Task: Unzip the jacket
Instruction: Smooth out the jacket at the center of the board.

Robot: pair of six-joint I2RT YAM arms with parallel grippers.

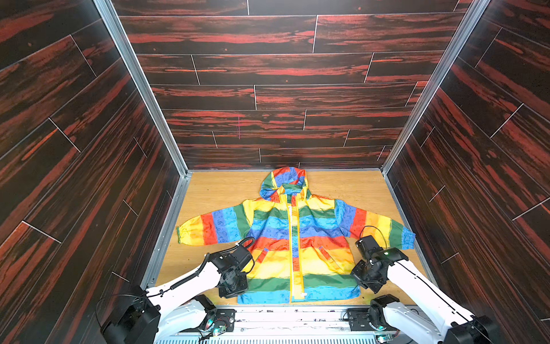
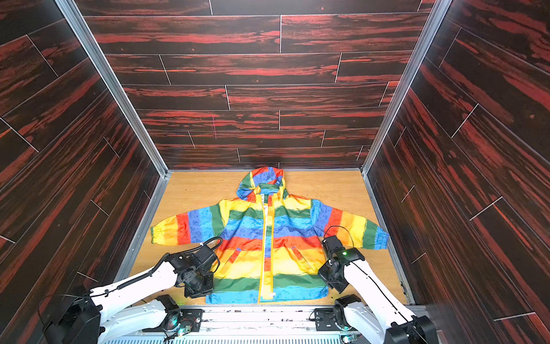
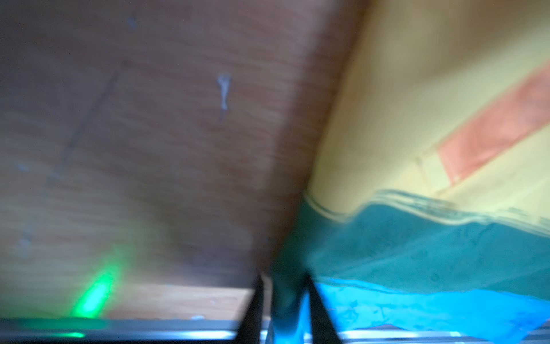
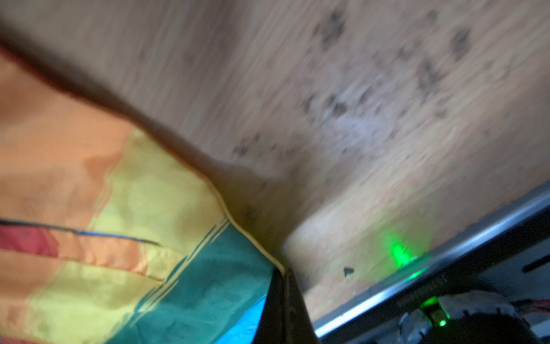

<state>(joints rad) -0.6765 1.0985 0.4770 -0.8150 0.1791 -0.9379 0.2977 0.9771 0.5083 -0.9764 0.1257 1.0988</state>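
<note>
The rainbow-striped hooded jacket [image 1: 273,226] [image 2: 247,226] lies flat on its back in both top views, hood toward the far wall. Its yellow zipper [image 1: 291,253] [image 2: 263,253] runs closed down the front. My left gripper [image 1: 236,293] [image 3: 284,278] is at the hem's left corner. Its fingers stand apart around a raised fold of green and blue fabric [image 3: 416,253], with a sliver of table showing beside one finger. My right gripper [image 1: 360,286] [image 4: 282,271] is at the jacket's right side edge, shut on the yellow seam beside the green stripe [image 4: 208,283].
The wooden table [image 1: 214,193] is boxed in by dark wood-patterned walls at the left, right and back. A metal rail [image 1: 297,315] runs along the front edge just below the hem. Both sleeves spread sideways, and the right cuff [image 1: 407,238] lies close to the right wall.
</note>
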